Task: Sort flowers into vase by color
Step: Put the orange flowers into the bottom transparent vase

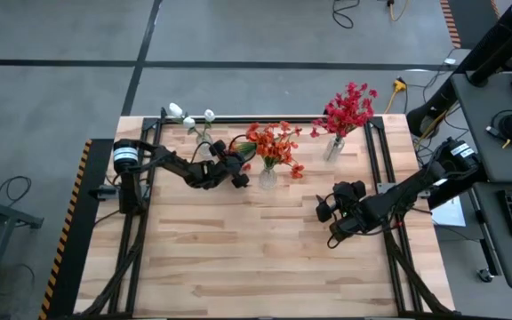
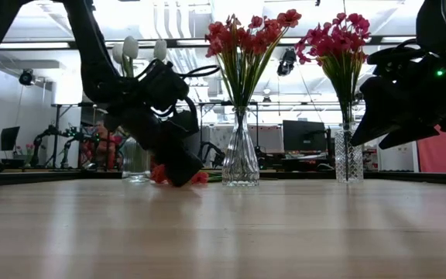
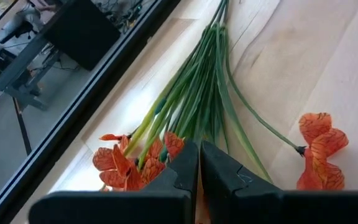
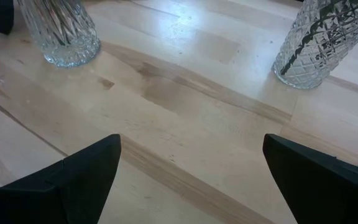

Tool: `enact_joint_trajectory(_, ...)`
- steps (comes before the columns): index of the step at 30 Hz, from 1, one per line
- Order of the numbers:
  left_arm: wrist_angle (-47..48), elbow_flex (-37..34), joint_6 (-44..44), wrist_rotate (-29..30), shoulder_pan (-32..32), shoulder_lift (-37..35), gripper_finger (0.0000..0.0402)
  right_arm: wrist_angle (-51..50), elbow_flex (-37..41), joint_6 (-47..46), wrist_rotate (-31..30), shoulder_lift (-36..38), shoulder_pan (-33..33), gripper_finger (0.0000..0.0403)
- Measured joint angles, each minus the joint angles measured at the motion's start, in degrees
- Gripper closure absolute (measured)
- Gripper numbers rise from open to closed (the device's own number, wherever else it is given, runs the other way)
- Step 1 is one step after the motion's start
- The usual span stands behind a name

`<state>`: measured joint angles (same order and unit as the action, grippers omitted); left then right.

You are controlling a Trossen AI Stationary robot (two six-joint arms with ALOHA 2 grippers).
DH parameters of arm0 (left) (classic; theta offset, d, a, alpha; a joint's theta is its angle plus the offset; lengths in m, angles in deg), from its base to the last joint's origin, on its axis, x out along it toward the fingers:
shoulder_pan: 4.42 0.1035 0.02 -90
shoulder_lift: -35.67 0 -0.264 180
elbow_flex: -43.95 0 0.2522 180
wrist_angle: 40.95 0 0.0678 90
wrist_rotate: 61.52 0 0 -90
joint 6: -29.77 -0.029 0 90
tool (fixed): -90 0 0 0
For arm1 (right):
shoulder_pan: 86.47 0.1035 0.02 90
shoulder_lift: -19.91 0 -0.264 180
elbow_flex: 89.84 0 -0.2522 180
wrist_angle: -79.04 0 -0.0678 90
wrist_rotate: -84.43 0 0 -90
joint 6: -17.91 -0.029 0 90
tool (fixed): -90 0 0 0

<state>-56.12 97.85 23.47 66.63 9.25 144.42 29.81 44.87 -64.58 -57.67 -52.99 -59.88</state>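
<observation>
Bare wooden surface (image 1: 238, 258) stretches open toward the near edge. The left claw (image 1: 238, 174), closed, rests low at an orange spray (image 3: 166, 124) lying beside the middle vase (image 1: 268, 178). The right claw (image 1: 327, 213) hovers wide open and empty, right of it.

Three vases (image 1: 268, 178) in a row along the table's (image 1: 238, 258) far edge — flowers (image 1: 274, 142) in each

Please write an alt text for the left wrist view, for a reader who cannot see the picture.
The left gripper, fingers shut, is low over the wooden table, right at an orange flower spray lying flat there. Its green stems run away from the fingers, with orange blooms close on both sides of them. Whether the fingers pinch a stem cannot be seen.
</observation>
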Motion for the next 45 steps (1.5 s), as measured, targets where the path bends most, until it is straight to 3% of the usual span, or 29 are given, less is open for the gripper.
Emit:
enact_joint_trajectory(34,8.3,-0.3,7.1,0.4,-1.7,-1.9,0.0401,0.0,0.0,0.0,0.1,0.0,0.0,0.0017)
enact_joint_trajectory(45,15.2,-0.2,11.6,-0.1,-2.1,-3.4,0.0401,0.0,0.0,0.0,0.1,0.0,0.0,0.0017)
